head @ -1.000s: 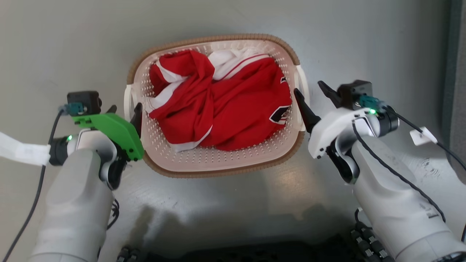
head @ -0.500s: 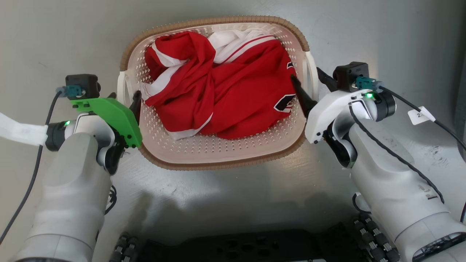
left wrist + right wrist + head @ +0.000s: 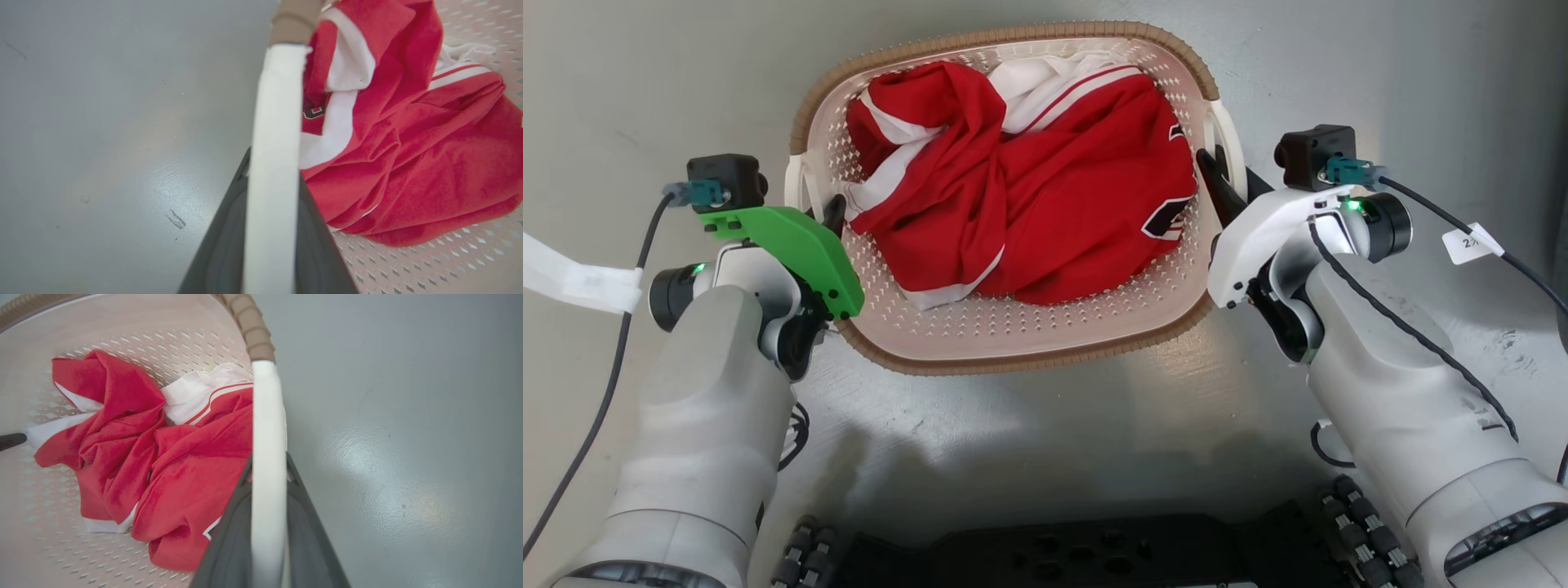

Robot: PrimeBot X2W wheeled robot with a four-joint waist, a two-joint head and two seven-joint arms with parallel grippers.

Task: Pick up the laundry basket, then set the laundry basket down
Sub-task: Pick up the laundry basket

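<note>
— Straight ahead between both arms, over grey floor: basket, oval, cream, holed all over, with a brown woven-look rim.
— Resting on the floor or raised off it?
— Cannot tell from above.
— Inside?
— Crumpled red-and-white clothing, heaped toward the far half; bare holed bottom along the near side.
— And the left pincer?
— Closed on the left handle. Along its own fingers: white bar running up the middle, a dark finger tight against each side, clothing to the right, floor to the left.
— And the right pincer?
— Same grip, mirrored. Clamped on the right handle, the white bar squeezed between two dark fingers, clothing to its left, bare floor to its right.
— Anything else near the basket?
— Green cover on the left wrist, white shell on the right, a small black camera block on top of each. Black cables with white tags trailing off both arms. Dark base along the bottom edge of the head view, well apart from the basket.
</note>
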